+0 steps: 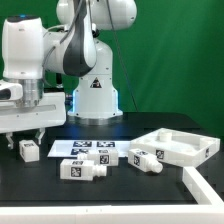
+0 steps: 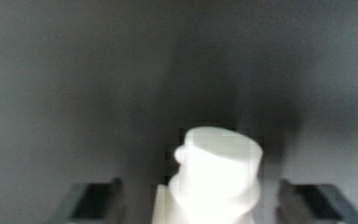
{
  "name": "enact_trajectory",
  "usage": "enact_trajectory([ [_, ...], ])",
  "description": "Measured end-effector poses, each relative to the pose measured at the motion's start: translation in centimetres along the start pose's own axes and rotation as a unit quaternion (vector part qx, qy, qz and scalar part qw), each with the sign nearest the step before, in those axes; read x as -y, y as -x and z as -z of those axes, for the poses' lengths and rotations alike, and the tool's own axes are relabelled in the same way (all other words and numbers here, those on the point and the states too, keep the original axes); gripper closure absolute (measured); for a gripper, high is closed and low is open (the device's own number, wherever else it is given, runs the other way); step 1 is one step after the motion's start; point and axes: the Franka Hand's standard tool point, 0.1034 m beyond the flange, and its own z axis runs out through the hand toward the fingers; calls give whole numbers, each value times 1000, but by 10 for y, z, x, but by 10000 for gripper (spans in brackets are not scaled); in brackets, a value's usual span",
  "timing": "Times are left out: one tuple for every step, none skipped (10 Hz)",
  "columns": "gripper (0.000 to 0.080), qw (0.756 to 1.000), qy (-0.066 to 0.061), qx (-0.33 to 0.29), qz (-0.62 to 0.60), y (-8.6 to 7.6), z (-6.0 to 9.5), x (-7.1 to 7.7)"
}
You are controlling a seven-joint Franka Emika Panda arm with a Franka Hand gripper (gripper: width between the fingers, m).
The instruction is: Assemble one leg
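Note:
A leg (image 1: pixel 28 150), a small white block with a black-and-white tag, lies on the black table at the exterior view's left. My gripper (image 1: pixel 27 137) hangs directly over it, one finger on each side. In the wrist view the leg (image 2: pixel 220 165) shows as a blurred white block between the two dark fingers (image 2: pixel 98 198). The gripper (image 2: pixel 202 202) is closed on the leg. Three more legs lie on the table, two (image 1: pixel 83 169) in front of the marker board and one (image 1: pixel 145 158) further to the right.
The marker board (image 1: pixel 85 146) lies flat in the middle of the table. A large white square panel with a raised rim (image 1: pixel 183 146) sits at the right. A white edge (image 1: pixel 205 192) runs along the front right corner. The robot base (image 1: pixel 95 95) stands behind.

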Motion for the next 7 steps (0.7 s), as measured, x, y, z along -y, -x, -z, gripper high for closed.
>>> enact_trajectory([
  [214, 1000, -10, 3, -7, -19, 11, 1],
  [214, 1000, -13, 4, -15, -40, 25, 2],
  [163, 999, -19, 11, -32, -68, 41, 9],
  [153, 1000, -9, 2, -25, -95, 54, 16],
  [153, 999, -12, 5, -35, -110, 60, 24],
  [151, 997, -11, 5, -71, -132, 67, 35],
  [151, 997, -7, -2, -72, -161, 74, 55],
])
